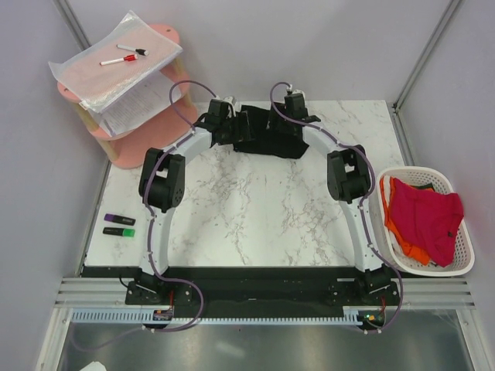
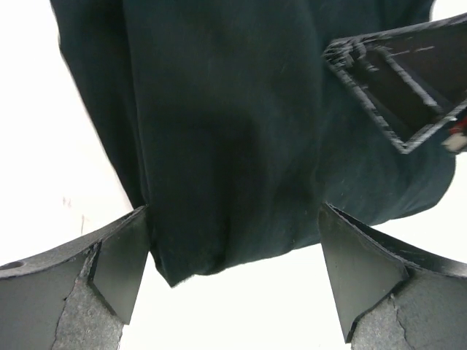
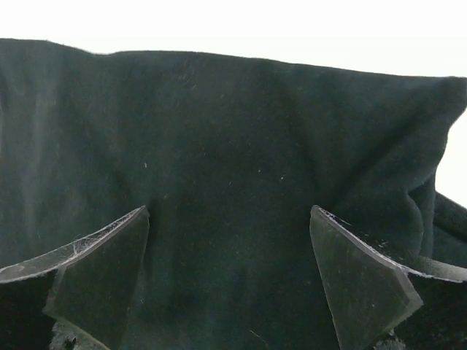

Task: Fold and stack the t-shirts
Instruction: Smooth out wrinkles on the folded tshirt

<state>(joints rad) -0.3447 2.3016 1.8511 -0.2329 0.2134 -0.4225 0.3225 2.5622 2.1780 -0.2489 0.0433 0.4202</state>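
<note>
Left gripper (image 2: 233, 211): spread wide, clamping nothing; a corner of the black t-shirt (image 2: 219, 109) lies between the fingers.
Right gripper (image 3: 228, 211): spread apart; the same cloth spans between and beyond both fingers.

Pink shelf (image 1: 167, 35), papers (image 1: 138, 104), purple highlighter (image 1: 120, 219), green highlighter (image 1: 118, 231), marble table (image 1: 247, 212), white basket (image 1: 437, 270).

Top camera: high above and behind the arm bases at the near edge, looking down and forward, so I get the whole table (image 1: 255, 216) out to the far edge. Left wrist camera peers between the parted fingers of the left gripper (image 2: 233, 210), right wrist camera between those of the right gripper (image 3: 230, 210), each pressed very close on the black t-shirt (image 3: 233, 131). That shirt, mid far edge, is what all three views share.
</note>
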